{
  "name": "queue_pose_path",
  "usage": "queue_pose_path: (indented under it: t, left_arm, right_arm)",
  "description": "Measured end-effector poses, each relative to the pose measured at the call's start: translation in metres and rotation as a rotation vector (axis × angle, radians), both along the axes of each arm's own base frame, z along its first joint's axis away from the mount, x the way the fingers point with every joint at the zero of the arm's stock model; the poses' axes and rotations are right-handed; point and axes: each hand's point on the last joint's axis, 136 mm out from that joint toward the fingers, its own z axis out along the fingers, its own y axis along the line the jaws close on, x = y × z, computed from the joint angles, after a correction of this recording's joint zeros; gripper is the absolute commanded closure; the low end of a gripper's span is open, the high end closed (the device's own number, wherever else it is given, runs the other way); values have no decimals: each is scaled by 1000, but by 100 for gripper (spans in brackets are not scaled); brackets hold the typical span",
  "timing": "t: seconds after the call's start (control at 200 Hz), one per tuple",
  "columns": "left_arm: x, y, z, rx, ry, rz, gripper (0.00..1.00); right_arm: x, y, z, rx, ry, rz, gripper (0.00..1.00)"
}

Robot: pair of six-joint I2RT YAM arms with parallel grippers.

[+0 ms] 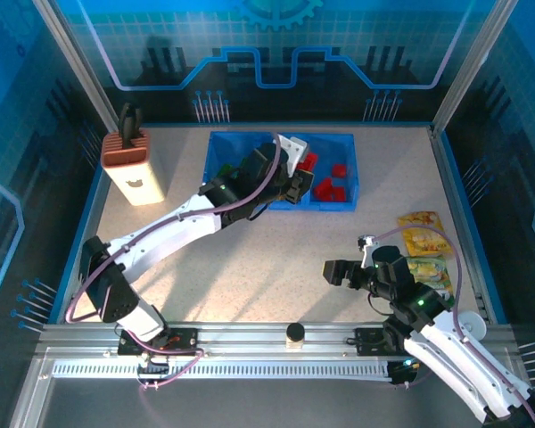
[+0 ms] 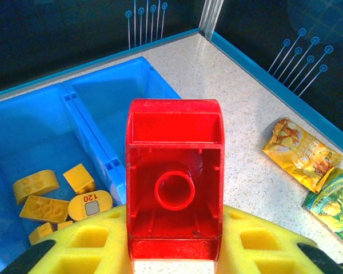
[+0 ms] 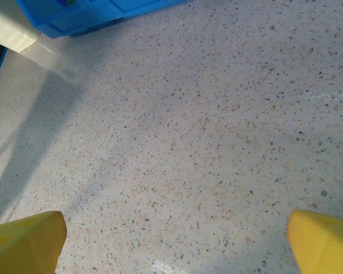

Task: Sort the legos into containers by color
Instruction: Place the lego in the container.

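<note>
A bright blue plastic tray [image 2: 111, 85] of three joined compartments lies beneath the left gripper [image 2: 174, 251]. Its yellow foam pads [image 2: 257, 245] are clamped on one red studded plastic brick [image 2: 174, 171], held over a divider. This looks like delivering red. Next, carry it over the compartment just ahead, where perhaps four red bricks [image 1: 330, 190] lie, then release. At least six yellow bricks [image 2: 44, 208] sit to its left. The right gripper [image 3: 171, 240] hangs fingers apart above the speckled tabletop [image 3: 188, 114].

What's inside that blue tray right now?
Red bricks lie in the blue tray's right compartment, yellow bricks in the one beside it. The left arm covers much of the tray, so the rest is hidden.
</note>
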Motion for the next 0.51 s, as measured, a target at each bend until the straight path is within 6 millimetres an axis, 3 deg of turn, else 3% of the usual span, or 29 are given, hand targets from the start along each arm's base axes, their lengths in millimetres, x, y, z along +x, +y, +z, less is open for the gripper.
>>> queue_pose_path:
  t: [0.505]
  left_arm:
    - [33,-21,-39,38,63,-2,75]
  right_arm:
    - [-3,-2,-1,-14,-3,1,0]
